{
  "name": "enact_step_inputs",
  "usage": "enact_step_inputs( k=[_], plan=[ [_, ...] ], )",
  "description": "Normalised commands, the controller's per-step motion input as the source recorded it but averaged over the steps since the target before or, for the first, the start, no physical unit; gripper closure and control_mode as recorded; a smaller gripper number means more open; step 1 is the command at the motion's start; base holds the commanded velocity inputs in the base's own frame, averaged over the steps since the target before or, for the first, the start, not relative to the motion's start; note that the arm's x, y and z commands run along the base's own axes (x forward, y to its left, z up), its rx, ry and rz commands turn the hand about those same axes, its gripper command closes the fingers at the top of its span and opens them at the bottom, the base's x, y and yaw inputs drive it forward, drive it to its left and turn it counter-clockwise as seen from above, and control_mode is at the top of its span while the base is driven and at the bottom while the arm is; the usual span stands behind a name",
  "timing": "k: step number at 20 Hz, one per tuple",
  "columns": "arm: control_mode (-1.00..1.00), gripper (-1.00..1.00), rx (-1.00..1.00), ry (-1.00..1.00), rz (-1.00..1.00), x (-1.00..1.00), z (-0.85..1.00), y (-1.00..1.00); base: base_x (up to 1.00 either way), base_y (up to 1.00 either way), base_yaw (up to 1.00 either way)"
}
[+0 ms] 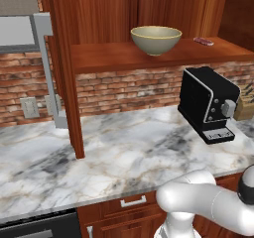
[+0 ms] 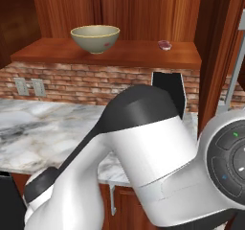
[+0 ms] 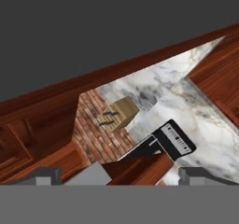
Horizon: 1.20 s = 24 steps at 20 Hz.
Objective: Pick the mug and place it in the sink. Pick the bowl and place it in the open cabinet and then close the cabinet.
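Note:
The olive-beige bowl (image 1: 156, 38) (image 2: 95, 38) stands upright on the inner shelf of the open reddish-brown cabinet (image 1: 114, 58) (image 2: 124, 54). One cabinet door (image 1: 62, 73) swings out, edge-on, with its silver bar handle (image 1: 48, 68). Another door (image 2: 217, 56) stands open at the right of the right base view. In the hand view my gripper (image 3: 123, 176) is open, its fingertips (image 3: 46, 175) far apart and holding nothing. A brown wooden edge (image 3: 140, 169) lies beyond them. The mug and the sink are out of view.
A black coffee machine (image 1: 206, 103) (image 2: 167, 87) (image 3: 168, 141) stands on the marble counter (image 1: 124, 152) below the shelf. A knife block (image 1: 245, 107) (image 3: 119, 112) sits to its right. A small pink item (image 1: 203, 41) (image 2: 164, 44) lies on the shelf. Brick wall with outlets (image 1: 30, 108) behind.

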Motion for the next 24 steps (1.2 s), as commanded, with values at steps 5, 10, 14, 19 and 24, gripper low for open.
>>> enact_step_inputs(
  k=[5,10,14,19,24],
  plan=[
    [-1.0,-1.0,0.04,0.04,0.0,0.0,-0.07,0.08,0.0,0.0,0.0],
    [-1.0,-1.0,0.03,0.01,0.0,0.0,-0.13,0.12,0.0,0.0,0.0],
    [-1.0,-1.0,0.06,0.03,0.0,0.09,-0.21,-0.04,0.0,0.0,0.0],
    [-1.0,-1.0,0.03,0.0,0.0,0.26,-0.2,0.1,0.0,0.0,0.0],
    [-1.0,-1.0,0.05,-0.01,0.0,0.28,-0.22,0.26,0.0,0.0,0.0]
  ],
)
